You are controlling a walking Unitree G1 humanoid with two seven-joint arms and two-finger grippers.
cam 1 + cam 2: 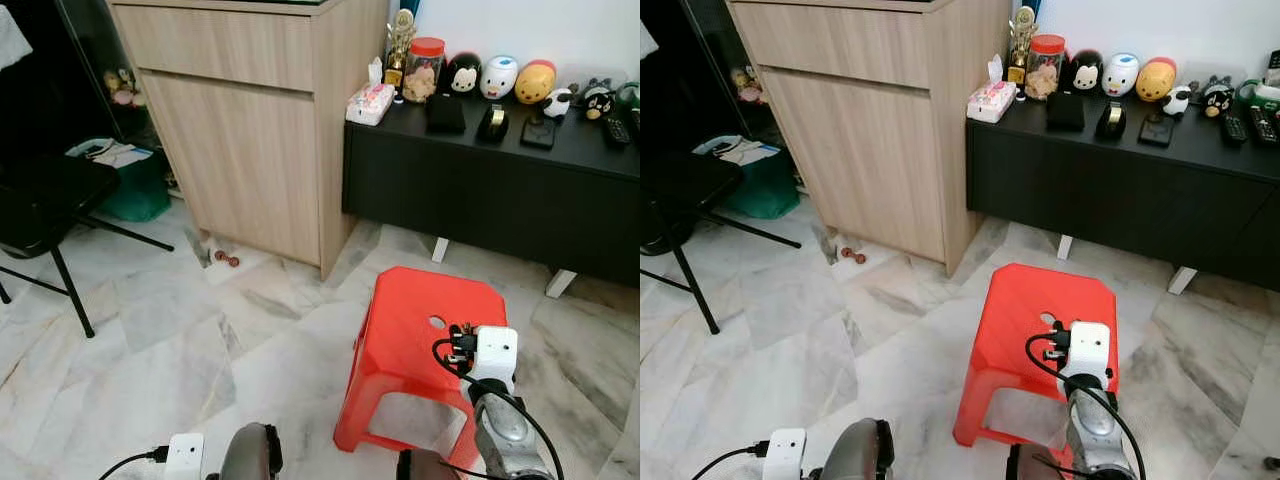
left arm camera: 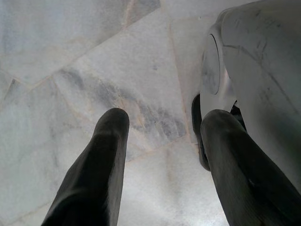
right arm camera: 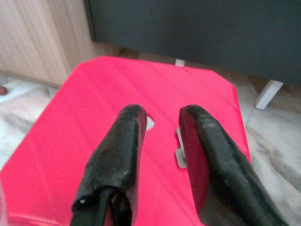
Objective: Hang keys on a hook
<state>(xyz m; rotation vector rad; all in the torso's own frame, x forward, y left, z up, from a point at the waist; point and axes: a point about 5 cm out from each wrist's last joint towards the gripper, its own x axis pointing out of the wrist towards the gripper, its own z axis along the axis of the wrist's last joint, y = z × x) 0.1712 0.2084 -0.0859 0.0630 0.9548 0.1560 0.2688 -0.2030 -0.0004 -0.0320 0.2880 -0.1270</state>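
Right wrist view: right end effector (image 3: 162,127) poised over a red stool (image 3: 70,122), its two black fingers (image 3: 117,160) spread apart, grasping nothing. Between and just beyond the fingertips, a small metallic item, seemingly the keys (image 3: 180,153), lies flat on the stool seat, just beside the seat's round hole (image 3: 149,123); detail too small to confirm more. Left wrist view: left end effector (image 2: 162,127) hangs low over the marble floor (image 2: 70,61), fingers released and parted, nothing between them; a silver robot part (image 2: 254,70) beside it. Head views: stool stands on the pale marble floor in front of a long black cabinet (image 1: 480,190) on white feet. On the cabinet's top, a row of small things: tissue pack (image 1: 369,102), gold trophy (image 1: 401,40), red-lidded jar (image 1: 424,68), round cartoon figurines (image 1: 499,76), dark flat items, remotes at the far right. A tall light-wood cabinet (image 1: 240,130) stands left of the black one, touching or nearly so. Small reddish object (image 1: 227,259) on the floor at its base. Black folding chair (image 1: 45,215) at far left, green bin (image 1: 135,180) with papers behind it. Right arm (image 1: 500,420) reaches up over the stool's near edge, white wrist box with black cable atop it.
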